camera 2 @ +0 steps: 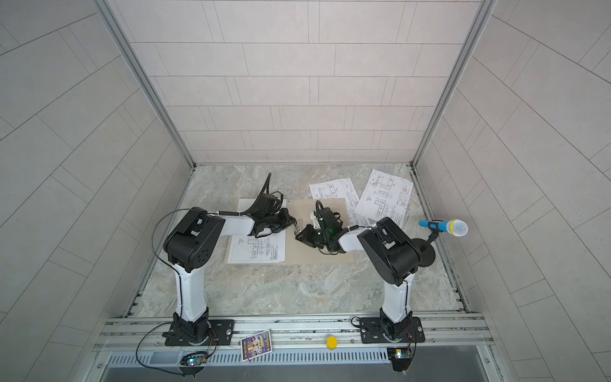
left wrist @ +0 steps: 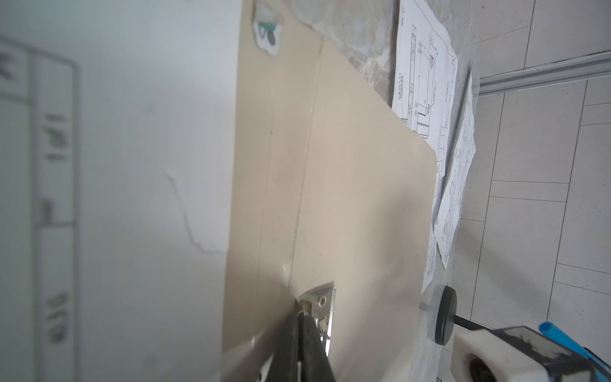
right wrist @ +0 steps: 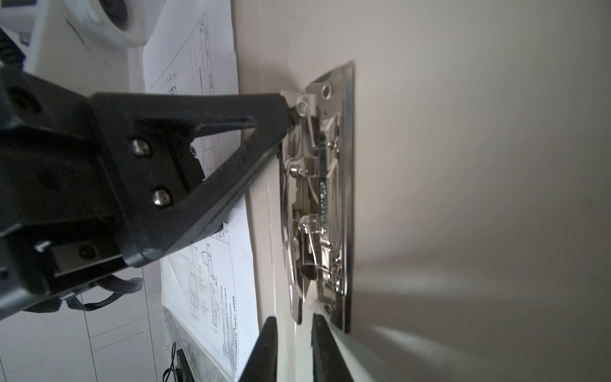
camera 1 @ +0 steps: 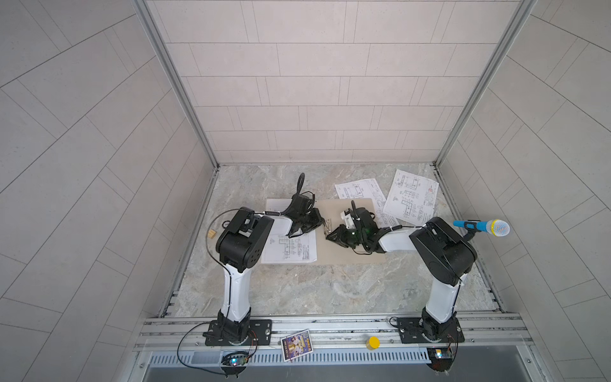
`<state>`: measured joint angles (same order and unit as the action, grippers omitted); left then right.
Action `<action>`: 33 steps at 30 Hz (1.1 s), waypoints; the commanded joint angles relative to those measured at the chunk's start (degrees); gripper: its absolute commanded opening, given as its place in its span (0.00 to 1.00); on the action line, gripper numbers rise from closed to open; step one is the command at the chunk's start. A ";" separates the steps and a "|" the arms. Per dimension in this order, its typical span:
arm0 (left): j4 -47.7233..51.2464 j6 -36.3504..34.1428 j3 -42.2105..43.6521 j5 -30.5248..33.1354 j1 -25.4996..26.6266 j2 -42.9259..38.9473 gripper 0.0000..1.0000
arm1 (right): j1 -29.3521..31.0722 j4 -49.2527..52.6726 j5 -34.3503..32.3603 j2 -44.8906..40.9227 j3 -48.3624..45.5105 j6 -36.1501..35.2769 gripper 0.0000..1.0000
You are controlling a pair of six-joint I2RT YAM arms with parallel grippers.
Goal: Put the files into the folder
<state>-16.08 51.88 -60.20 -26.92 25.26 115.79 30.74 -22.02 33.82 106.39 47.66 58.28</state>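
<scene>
Folder (camera 1: 344,256) open on worktop (camera 1: 297,291) — ring clip (right wrist: 317,198) lies along spine. Left hand (right wrist: 291,115) clenched, tip on one end; right hand (right wrist: 294,344) narrowly parted at other end — grasp unconfirmed.

The folder (camera 1: 350,256) is tan card. It lies open and flat at the centre of both top views, with a silver clip (right wrist: 317,198) along its spine. The three files are white sheets printed with black line drawings. The left sheet (camera 1: 291,248) lies flat on the folder's left half, its edge beside the spine creases. The middle sheet (camera 1: 358,188) lies above and to the right, skewed, with the folder's upper right corner over it. The right sheet (camera 1: 413,198), which has a small red mark (camera 1: 430,190), overlaps the middle sheet at the right.
</scene>
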 commanded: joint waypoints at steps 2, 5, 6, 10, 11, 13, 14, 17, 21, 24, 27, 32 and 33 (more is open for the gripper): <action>6.77 -0.63 2.28 4.08 -0.27 1.11 0.00 | -0.07 0.99 -0.58 1.47 1.51 -0.19 0.18; 6.67 -0.55 2.29 3.88 -0.21 1.37 0.00 | -0.23 1.54 -0.43 2.21 1.94 -0.35 0.16; 6.62 -0.51 2.37 3.82 -0.21 1.40 0.00 | -0.16 1.54 -0.34 2.53 2.08 -0.44 0.16; 6.57 -0.66 2.28 3.71 -0.21 1.45 0.00 | -0.37 0.93 -0.38 3.13 1.84 -0.18 0.13; 6.78 -0.85 2.13 3.71 -0.21 1.45 0.00 | -0.34 0.93 -0.42 3.15 1.85 -0.16 0.12; 6.85 -1.03 2.11 3.65 -0.27 1.44 0.00 | -0.46 1.06 -0.34 3.22 2.08 -0.14 0.11; 6.85 -1.07 2.03 3.60 -0.28 1.47 0.00 | -0.46 1.06 -0.39 3.24 2.09 -0.19 0.11; 6.92 -1.25 1.80 3.37 -0.29 1.71 0.00 | -0.64 0.93 -0.49 3.04 2.12 -0.10 0.11; 6.93 -1.32 1.76 3.14 -0.29 1.80 0.00 | -0.77 0.80 -0.61 2.54 2.05 0.34 0.09; 6.92 -1.34 1.67 2.93 -0.38 1.99 0.00 | -0.92 0.92 -0.78 2.25 2.02 0.34 0.08; 6.85 -1.32 1.74 2.84 -0.34 1.92 0.00 | -0.96 1.08 -0.53 2.33 2.15 0.36 0.08; 6.78 -1.51 1.75 2.68 -0.45 1.90 0.00 | -1.07 0.71 -0.58 2.60 1.95 0.61 0.07; 6.85 -1.47 1.76 2.73 -0.45 1.89 0.00 | -1.13 0.68 -0.56 2.60 1.95 0.61 0.06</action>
<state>-16.05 51.64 -60.18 -26.94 25.26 115.77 30.20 -22.35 34.59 108.75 49.28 58.35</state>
